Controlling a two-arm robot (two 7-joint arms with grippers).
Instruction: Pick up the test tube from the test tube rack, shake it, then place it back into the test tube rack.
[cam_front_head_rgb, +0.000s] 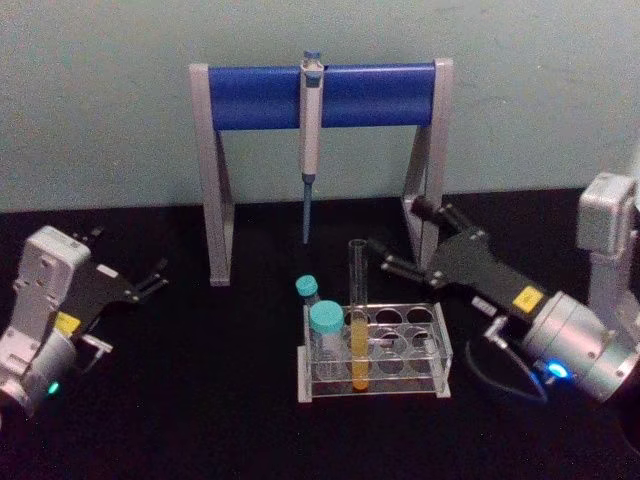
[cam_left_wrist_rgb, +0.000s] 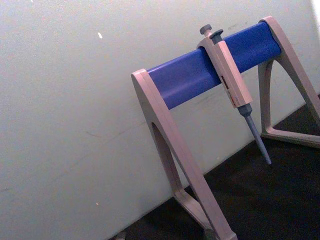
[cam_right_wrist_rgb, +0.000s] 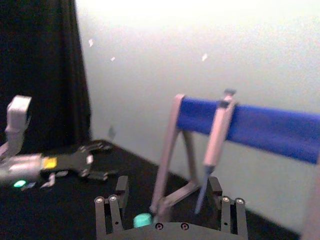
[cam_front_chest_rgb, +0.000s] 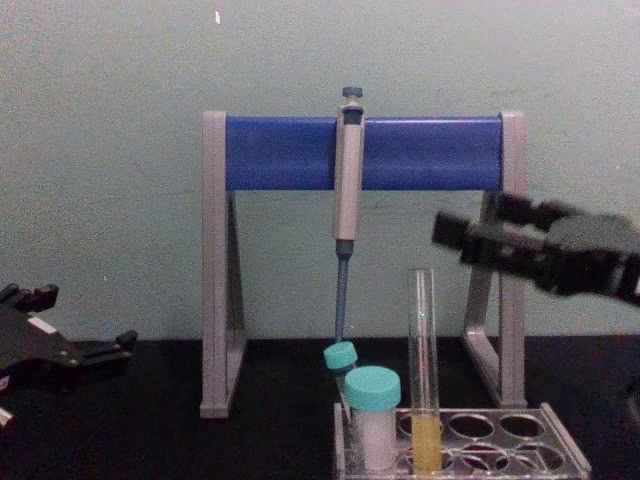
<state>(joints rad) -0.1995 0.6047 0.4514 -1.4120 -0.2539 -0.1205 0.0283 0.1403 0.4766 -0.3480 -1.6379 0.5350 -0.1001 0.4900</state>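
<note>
Black-fingered left gripper (cam_front_head_rgb: 128, 283): parked low on the left of the dark table (cam_front_head_rgb: 200, 400), fingers spread apart, nothing between them, well clear of the action.

Pipette stand: tall grey frame with a blue crossbar (cam_front_head_rgb: 320, 95) at the back, a grey-blue pipette (cam_front_head_rgb: 310, 140) hanging from its middle, tip pointing down behind the rack.

Teal-capped vials: two short clear ones (cam_front_head_rgb: 325, 335) in the rack's left holes, just beside the tube.

Test tube: tall, slender clear glass tube (cam_front_head_rgb: 358, 315), capless, yellow-orange liquid in its lower part, upright in a front hole of the rack and standing far above the vials.

Test tube rack: low clear plastic rack (cam_front_head_rgb: 425, 345) with rows of round holes, centre front of the table, its right holes vacant.

Right gripper (cam_front_head_rgb: 410, 240): here is the one at work, black fingers open and empty, reaching in from the right, near the tube's top but apart from it, above the rack's back right corner.

Step in hand: the approach to pick, I would say; nothing lifted yet.

How to do it well: square the open fingers on the bare glass above the vial caps, close gently, then draw straight up so the tube leaves its hole without dragging the rack or nudging the vials.
</note>
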